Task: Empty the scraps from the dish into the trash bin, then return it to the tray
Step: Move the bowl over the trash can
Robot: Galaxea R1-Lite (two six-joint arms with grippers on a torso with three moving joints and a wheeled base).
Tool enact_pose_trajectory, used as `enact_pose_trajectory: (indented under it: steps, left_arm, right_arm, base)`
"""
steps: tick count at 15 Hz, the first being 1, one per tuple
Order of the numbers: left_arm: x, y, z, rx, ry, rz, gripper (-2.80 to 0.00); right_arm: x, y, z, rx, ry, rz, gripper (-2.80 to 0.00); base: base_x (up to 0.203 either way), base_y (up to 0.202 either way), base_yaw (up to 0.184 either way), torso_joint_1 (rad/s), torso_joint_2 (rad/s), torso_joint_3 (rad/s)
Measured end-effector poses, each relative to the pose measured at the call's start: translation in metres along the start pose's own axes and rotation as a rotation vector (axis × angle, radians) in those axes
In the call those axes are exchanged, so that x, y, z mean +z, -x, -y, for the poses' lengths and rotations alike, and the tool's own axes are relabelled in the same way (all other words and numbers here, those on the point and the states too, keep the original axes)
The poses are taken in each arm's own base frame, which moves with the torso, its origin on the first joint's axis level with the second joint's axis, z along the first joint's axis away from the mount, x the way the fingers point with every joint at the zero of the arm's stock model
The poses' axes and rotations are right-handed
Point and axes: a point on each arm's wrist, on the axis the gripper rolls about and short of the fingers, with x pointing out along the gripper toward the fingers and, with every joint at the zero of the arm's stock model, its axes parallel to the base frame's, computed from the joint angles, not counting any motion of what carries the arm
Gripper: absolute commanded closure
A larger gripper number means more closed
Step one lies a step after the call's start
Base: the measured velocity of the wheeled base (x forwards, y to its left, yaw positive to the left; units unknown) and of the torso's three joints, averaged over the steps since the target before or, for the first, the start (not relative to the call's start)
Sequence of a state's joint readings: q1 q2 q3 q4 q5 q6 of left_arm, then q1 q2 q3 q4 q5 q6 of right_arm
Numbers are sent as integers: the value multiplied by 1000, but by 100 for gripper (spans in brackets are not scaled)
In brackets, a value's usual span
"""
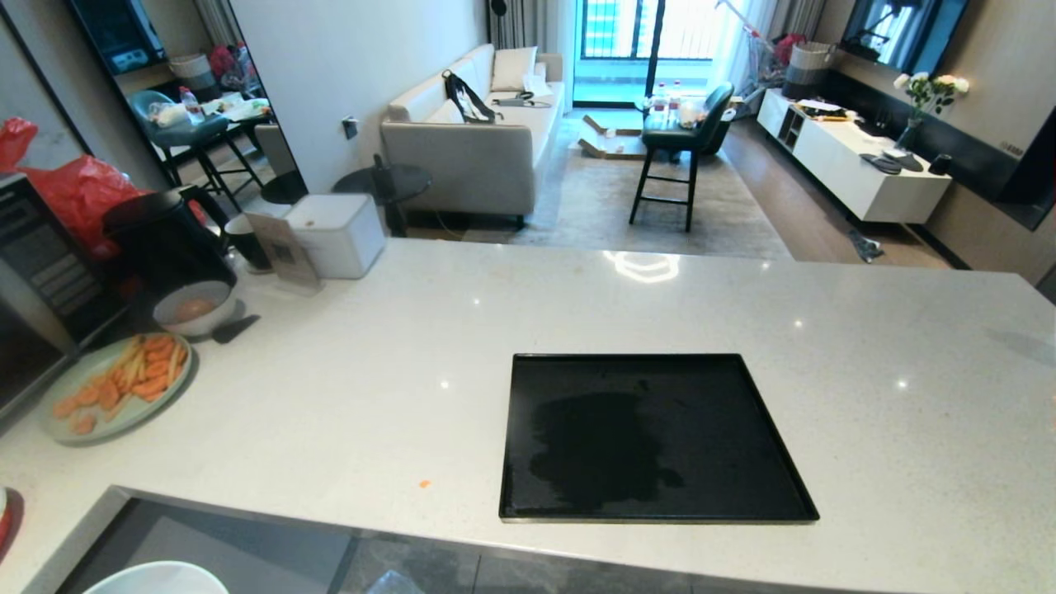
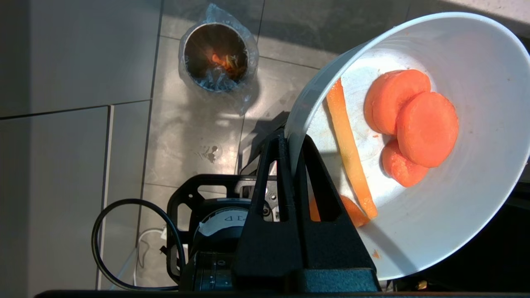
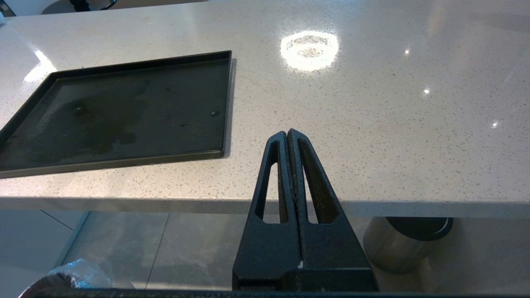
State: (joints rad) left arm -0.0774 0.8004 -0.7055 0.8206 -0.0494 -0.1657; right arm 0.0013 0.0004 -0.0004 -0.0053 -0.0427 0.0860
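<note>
My left gripper [image 2: 292,138] is shut on the rim of the white dish [image 2: 468,207], which hangs tilted above the floor. In the dish lie the scraps [image 2: 414,124]: orange round slices and one thin pale stick. The trash bin [image 2: 218,56], a steel cylinder with a clear bag liner, stands on the floor tiles beyond the dish, with orange bits inside. A sliver of the dish [image 1: 157,577] shows at the head view's lower left edge. The black tray [image 1: 652,437] sits bare on the counter. My right gripper [image 3: 287,132] is shut on nothing, parked before the counter's front edge.
A pale green plate [image 1: 62,429] with a heap of orange and yellow pieces, a greyish bowl [image 1: 194,309] and a black kettle [image 1: 165,239] stand at the counter's far left. A brushed steel bin [image 3: 397,244] with a black top stands under the counter. One orange crumb [image 1: 425,483] lies on the counter.
</note>
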Motion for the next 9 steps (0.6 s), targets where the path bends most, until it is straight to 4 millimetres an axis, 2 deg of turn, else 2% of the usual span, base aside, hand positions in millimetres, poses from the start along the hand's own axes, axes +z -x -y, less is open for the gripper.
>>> enact_pose_trajectory:
  steps: [4, 9]
  left_arm:
    - [-7, -7, -2, 3, 2, -39, 0]
    - [-6, -9, -1, -4, 1, -40, 0]
  right_arm:
    - [0, 0, 0, 0, 0, 0, 0]
    - [0, 0, 0, 0, 0, 0, 0]
  base:
    - [0, 0, 0, 0, 0, 0]
    - [0, 0, 0, 0, 0, 0]
